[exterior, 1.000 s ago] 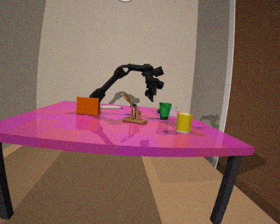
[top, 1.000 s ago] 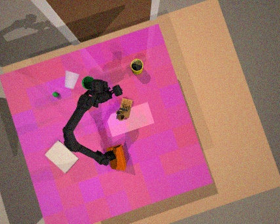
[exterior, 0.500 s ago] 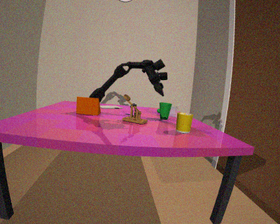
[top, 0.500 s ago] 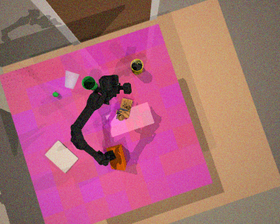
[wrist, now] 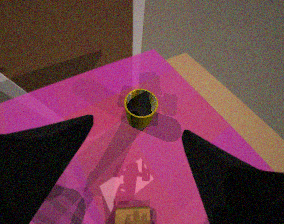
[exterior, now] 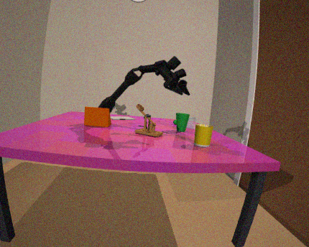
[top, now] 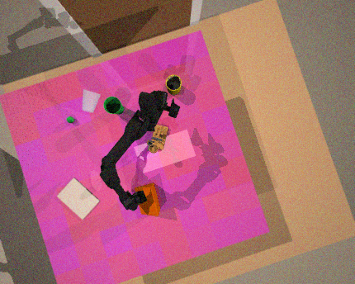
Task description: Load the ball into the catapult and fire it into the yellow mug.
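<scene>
The wooden catapult (top: pixel 158 138) (exterior: pixel 149 133) stands upright mid-table with its spoon arm raised; I see no ball in the spoon. Only the end of its base shows at the bottom of the wrist view. The yellow mug (top: pixel 173 85) (exterior: pixel 203 135) (wrist: pixel 140 110) stands upright near the table's corner; its inside is dark. A small green ball (top: pixel 70 120) (exterior: pixel 175 122) lies on the table past the green cup. My gripper (exterior: pixel 185 92) (wrist: pixel 139 126) is open and empty, high above the table between catapult and mug; its fingertips are hard to make out from above.
A green cup (top: pixel 113 106) (exterior: pixel 182 122) stands left of the yellow mug in the overhead view. A whitish block (top: pixel 90 101) is behind it. An orange box (top: pixel 153 206) (exterior: pixel 97 116) stands by the arm's base, and a white slab (top: pixel 78 198) (exterior: pixel 122 118) lies flat nearby.
</scene>
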